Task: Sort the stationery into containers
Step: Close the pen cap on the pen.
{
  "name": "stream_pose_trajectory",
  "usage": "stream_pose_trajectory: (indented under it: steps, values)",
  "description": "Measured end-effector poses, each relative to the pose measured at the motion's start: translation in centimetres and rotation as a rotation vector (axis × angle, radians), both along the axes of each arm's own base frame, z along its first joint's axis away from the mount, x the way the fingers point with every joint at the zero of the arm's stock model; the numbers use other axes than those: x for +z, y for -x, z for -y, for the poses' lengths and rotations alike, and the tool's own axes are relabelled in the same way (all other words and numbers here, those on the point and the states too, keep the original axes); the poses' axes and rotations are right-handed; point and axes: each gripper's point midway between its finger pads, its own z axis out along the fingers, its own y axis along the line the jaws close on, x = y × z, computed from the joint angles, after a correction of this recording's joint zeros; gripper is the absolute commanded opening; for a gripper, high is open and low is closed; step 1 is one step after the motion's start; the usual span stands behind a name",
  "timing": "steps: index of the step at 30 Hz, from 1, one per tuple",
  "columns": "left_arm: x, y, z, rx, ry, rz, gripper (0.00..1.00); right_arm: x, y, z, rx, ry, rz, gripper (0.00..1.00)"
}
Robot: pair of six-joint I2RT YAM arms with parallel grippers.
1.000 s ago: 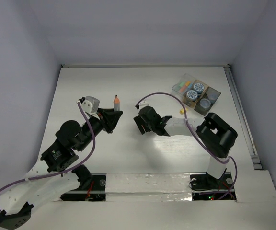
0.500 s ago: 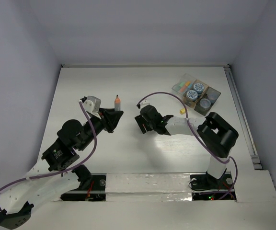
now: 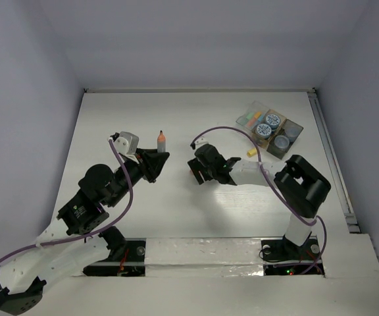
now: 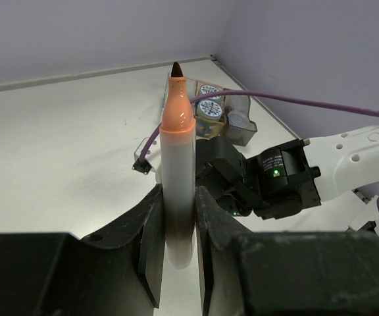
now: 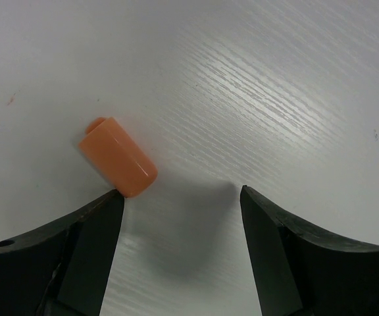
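My left gripper [image 3: 154, 162] is shut on a white marker [image 3: 160, 140] with an orange neck and a bare dark tip, and holds it upright above the table. In the left wrist view the marker [image 4: 177, 131] stands between the closed fingers [image 4: 151, 230]. My right gripper [image 3: 197, 169] is open and low over the table centre. In the right wrist view an orange cap [image 5: 117, 157] lies on the table, touching the left fingertip [image 5: 104, 214], outside the gap. A clear box [image 3: 247, 116] holds coloured erasers. A dark tray [image 3: 299, 126] holds round jars [image 3: 272, 120].
A small yellow block [image 3: 249, 153] lies loose on the table, near the tray. The right arm's elbow [image 3: 301, 184] rises at the right. A purple cable [image 3: 226, 131] arcs over the right arm. White walls close in the table, and a rail [image 3: 331, 158] runs along the right edge.
My right gripper has shifted slightly to the right and away from the left arm. The left gripper with the marker has barely moved.
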Motion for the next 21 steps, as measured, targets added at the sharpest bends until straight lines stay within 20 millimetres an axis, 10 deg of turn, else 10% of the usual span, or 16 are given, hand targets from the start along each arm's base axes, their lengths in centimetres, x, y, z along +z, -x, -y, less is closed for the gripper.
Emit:
stream_pose_trajectory:
  steps: [21]
  values:
    - [0.0, 0.0, 0.1, -0.004, 0.000, 0.000, 0.00, 0.0, -2.4, 1.3, -0.058, -0.016, -0.007, 0.74]
